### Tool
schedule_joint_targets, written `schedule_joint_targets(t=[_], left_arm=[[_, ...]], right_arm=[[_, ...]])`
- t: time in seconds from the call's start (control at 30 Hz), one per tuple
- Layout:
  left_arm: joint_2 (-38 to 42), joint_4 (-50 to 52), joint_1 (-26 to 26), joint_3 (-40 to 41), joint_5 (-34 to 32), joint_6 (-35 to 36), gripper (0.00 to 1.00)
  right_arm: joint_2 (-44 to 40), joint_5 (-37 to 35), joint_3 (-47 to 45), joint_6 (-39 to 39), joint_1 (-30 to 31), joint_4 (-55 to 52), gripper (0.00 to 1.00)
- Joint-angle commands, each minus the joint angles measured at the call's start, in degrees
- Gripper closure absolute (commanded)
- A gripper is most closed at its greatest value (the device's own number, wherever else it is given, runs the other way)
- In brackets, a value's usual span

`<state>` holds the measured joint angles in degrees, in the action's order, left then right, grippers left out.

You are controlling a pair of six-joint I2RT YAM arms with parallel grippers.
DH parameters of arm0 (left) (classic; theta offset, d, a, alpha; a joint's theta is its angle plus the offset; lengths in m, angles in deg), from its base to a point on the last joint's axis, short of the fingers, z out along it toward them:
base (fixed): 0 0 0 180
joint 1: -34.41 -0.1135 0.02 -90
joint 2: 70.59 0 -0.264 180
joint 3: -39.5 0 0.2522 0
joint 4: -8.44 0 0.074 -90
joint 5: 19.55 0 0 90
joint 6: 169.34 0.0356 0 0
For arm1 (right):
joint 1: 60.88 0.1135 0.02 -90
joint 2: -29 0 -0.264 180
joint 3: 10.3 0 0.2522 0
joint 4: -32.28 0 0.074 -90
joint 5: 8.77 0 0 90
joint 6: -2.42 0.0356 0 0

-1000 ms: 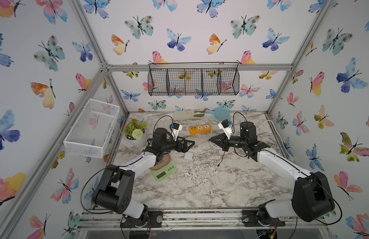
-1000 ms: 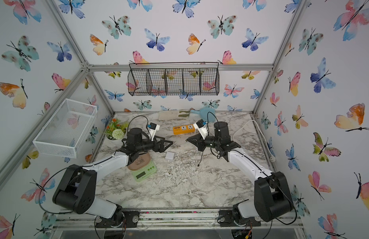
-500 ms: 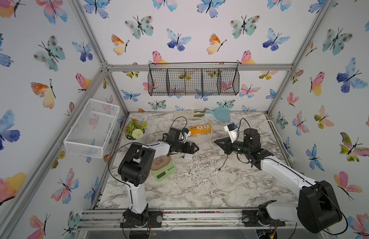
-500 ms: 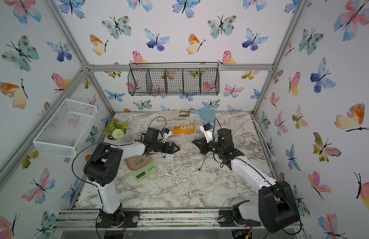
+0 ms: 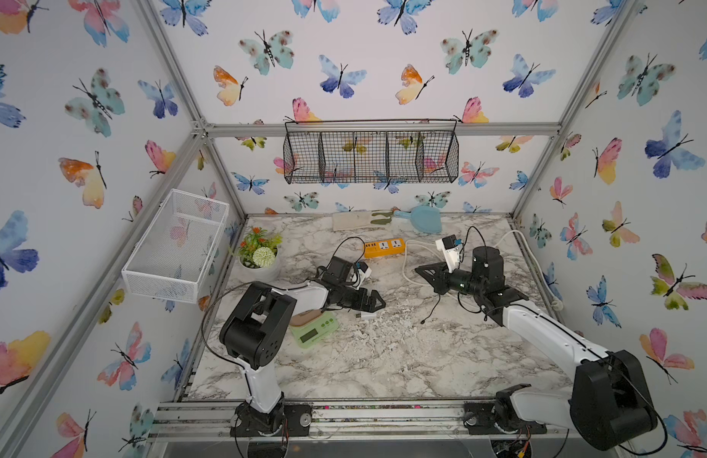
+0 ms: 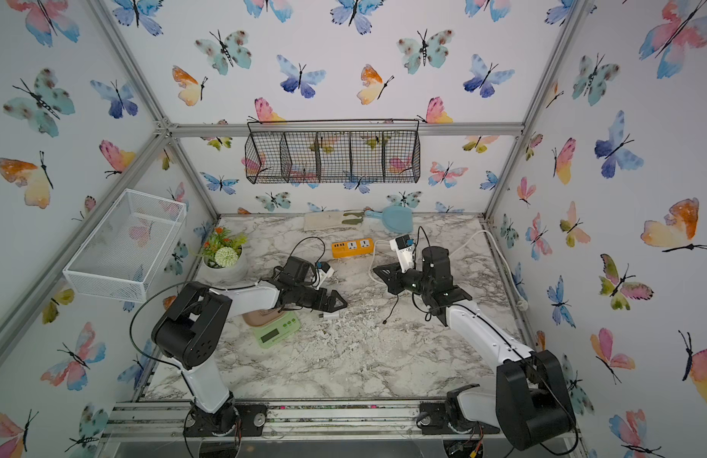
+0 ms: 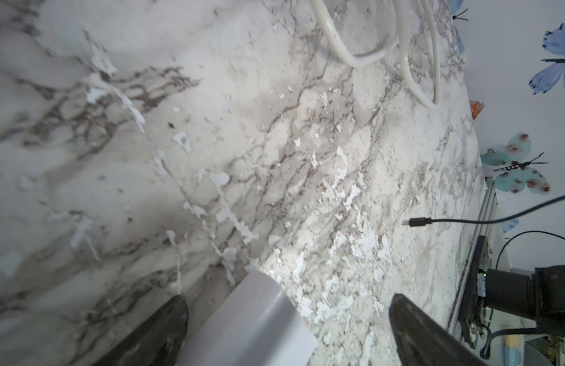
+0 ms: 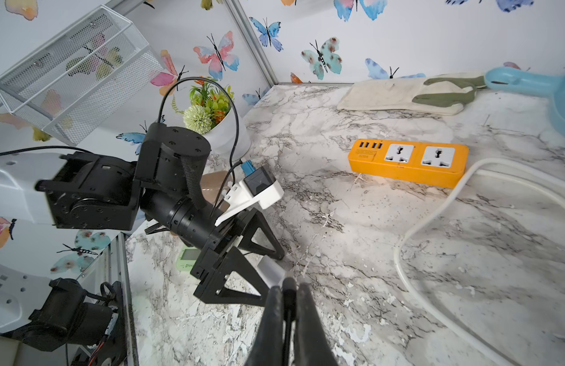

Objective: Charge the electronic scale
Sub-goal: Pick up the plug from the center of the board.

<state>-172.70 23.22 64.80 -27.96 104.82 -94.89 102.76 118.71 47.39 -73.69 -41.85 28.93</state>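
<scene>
My left gripper [image 7: 287, 304] stands wide apart, straddling a small white plastic block [image 7: 252, 320] on the marble-patterned bench [image 5: 383, 357]. My right gripper [image 8: 289, 290] is pinched together on a thin black cable [image 7: 419, 222], plug end hanging free. The pale-green electronic scale [image 5: 314, 331] with its pinkish-tan platter sits near the bench's left edge, partly under my left arm.

- Marble-patterned tabletop [image 5: 383, 365] under my arms, its surface flaking white around the middle.
- Left, near side: electronic scale [image 5: 316, 331], with a white block [image 5: 368, 316] just right of it.
- Far side: orange power strip [image 5: 384, 247], white cord [image 5: 404, 265], potted plant [image 5: 260, 257], glove [image 5: 353, 220], blue scoop [image 5: 423, 219].
</scene>
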Motion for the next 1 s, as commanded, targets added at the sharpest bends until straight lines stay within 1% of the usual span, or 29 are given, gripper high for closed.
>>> schedule_joint_targets(t=[0.0,0.07,0.17,0.2,0.23,0.33,0.37,0.43,0.6,0.7,0.73,0.87,0.97], left_arm=[[4.0,2.3,3.2,2.1,0.8,-3.0,0.02],[4.3,4.2,5.7,2.0,0.1,-2.1,0.02],[5.0,6.8,9.1,2.2,-2.6,0.8,0.02],[5.2,7.2,10.1,2.4,-4.8,1.7,0.02],[5.1,7.8,11.1,2.4,-8.7,2.5,0.02],[4.1,8.1,12.6,1.6,-14.5,4.3,0.0],[4.0,7.7,13.1,1.6,-15.6,4.8,0.01],[4.3,7.3,14.6,1.8,-19.9,5.8,0.04],[5.0,6.0,17.8,3.5,-26.7,7.7,0.17],[4.8,5.1,19.3,4.1,-30.1,8.8,0.27],[4.5,4.8,19.6,4.2,-30.8,9.1,0.3],[4.0,3.9,20.3,4.8,-33.2,10.4,0.38],[4.3,2.0,20.3,5.9,-34.5,11.7,0.49]], right_arm=[[0.5,1.5,-0.5,0.3,-0.9,1.3,0.98],[0.4,1.6,-0.7,0.3,-1.3,1.2,0.98],[-0.1,2.0,-1.0,0.2,-2.0,1.2,0.98],[-0.3,2.0,-1.1,0.2,-2.2,1.2,0.98],[-0.4,1.9,-1.3,0.2,-2.4,1.2,0.98],[-0.6,1.9,-1.4,0.2,-2.7,1.2,0.98],[-0.6,1.9,-1.5,0.2,-2.8,1.2,0.98],[-0.7,2.0,-1.5,0.2,-3.0,0.9,0.98],[-0.7,2.5,-2.1,0.7,-3.6,1.1,0.98],[0.4,5.3,-1.8,1.2,-3.8,1.6,0.98],[1.0,6.2,-1.7,1.5,-3.8,1.7,0.98],[2.2,9.0,-1.5,2.2,-3.9,1.5,0.98],[2.3,10.3,-1.8,2.8,-3.9,1.5,0.98]])
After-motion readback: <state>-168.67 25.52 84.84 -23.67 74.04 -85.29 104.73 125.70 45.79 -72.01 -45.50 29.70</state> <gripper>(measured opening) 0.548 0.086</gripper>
